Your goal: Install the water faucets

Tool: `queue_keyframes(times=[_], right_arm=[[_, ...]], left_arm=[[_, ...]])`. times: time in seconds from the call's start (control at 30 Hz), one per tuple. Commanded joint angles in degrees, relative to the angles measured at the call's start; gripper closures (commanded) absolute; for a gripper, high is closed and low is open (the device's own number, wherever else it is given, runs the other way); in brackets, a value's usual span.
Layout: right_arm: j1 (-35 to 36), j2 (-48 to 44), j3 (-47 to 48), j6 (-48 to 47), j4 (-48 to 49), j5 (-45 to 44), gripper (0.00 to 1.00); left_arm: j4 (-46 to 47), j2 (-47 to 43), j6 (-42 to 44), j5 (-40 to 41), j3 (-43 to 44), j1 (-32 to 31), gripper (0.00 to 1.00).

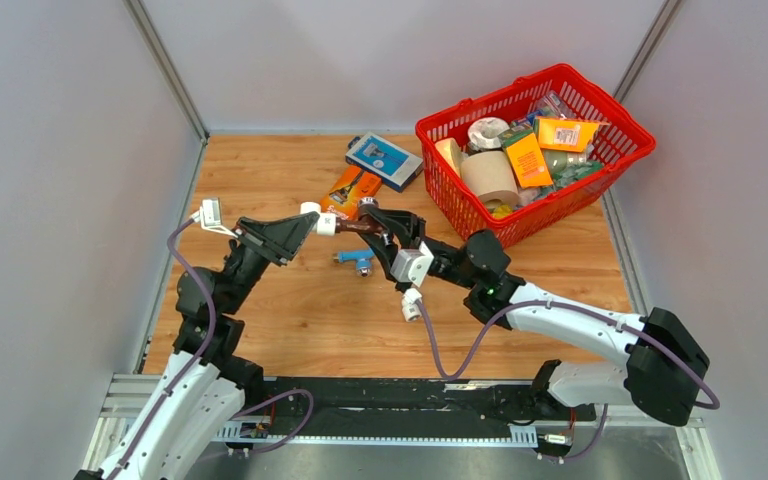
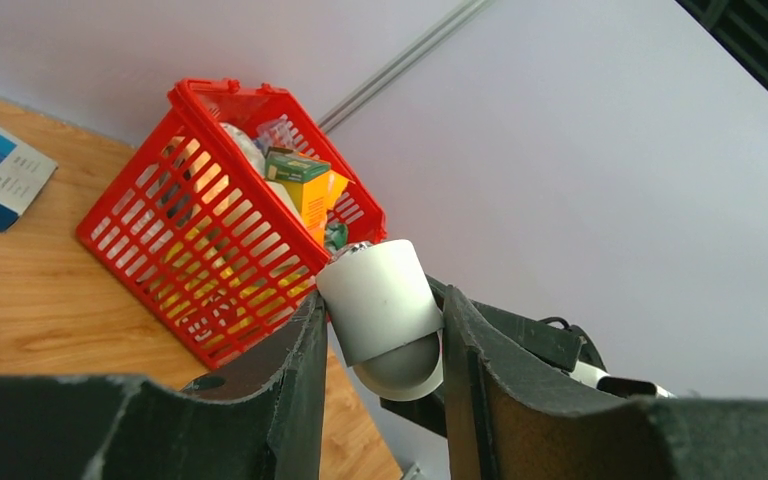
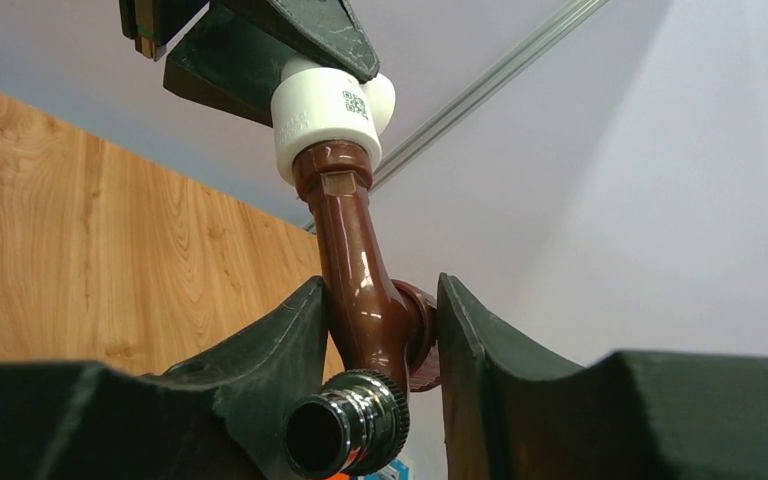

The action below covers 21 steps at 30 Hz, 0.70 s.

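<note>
My left gripper (image 1: 312, 222) is shut on a white elbow fitting (image 1: 324, 222), also seen in the left wrist view (image 2: 380, 300). My right gripper (image 1: 378, 228) is shut on the brown faucet (image 1: 358, 227), held above the table. In the right wrist view the brown faucet (image 3: 365, 290) has its upper end seated in the white elbow fitting (image 3: 328, 118), with its shiny spout end (image 3: 345, 425) toward the camera. The light blue faucet (image 1: 356, 260) lies on the wooden table (image 1: 290, 310) just below the grippers. A second white elbow fitting (image 1: 412, 304) lies on the table near my right arm.
A red basket (image 1: 550, 210) full of packages stands at the back right. A blue box (image 1: 384, 160) and an orange packet (image 1: 350, 188) lie at the back centre. Grey walls enclose the table on the left, back and right.
</note>
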State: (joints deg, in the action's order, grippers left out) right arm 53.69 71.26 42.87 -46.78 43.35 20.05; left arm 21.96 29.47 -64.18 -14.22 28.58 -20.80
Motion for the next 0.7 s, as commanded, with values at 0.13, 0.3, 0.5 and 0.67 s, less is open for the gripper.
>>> queue_keyframes(times=[0.13, 0.3, 0.5, 0.67], right_arm=[[3.1, 2.6, 0.5, 8.9, -5.6, 1.8, 0.36], [3.2, -0.6, -1.5, 13.6, -5.8, -3.4, 0.00], [3.1, -8.5, -5.3, 20.5, -9.2, -16.5, 0.00], [3.0, -15.0, -6.0, 34.9, -18.2, -32.8, 0.00]], left_arm=[[0.1, -3.3, 8.3, 3.9, 0.5, -1.0, 1.00], [-6.1, -3.0, 19.0, 12.4, -0.6, -0.9, 1.00], [-6.8, 0.8, 27.0, 20.8, -3.0, -0.6, 1.00], [2.9, 5.8, 25.7, 29.9, -8.3, 2.8, 1.00]])
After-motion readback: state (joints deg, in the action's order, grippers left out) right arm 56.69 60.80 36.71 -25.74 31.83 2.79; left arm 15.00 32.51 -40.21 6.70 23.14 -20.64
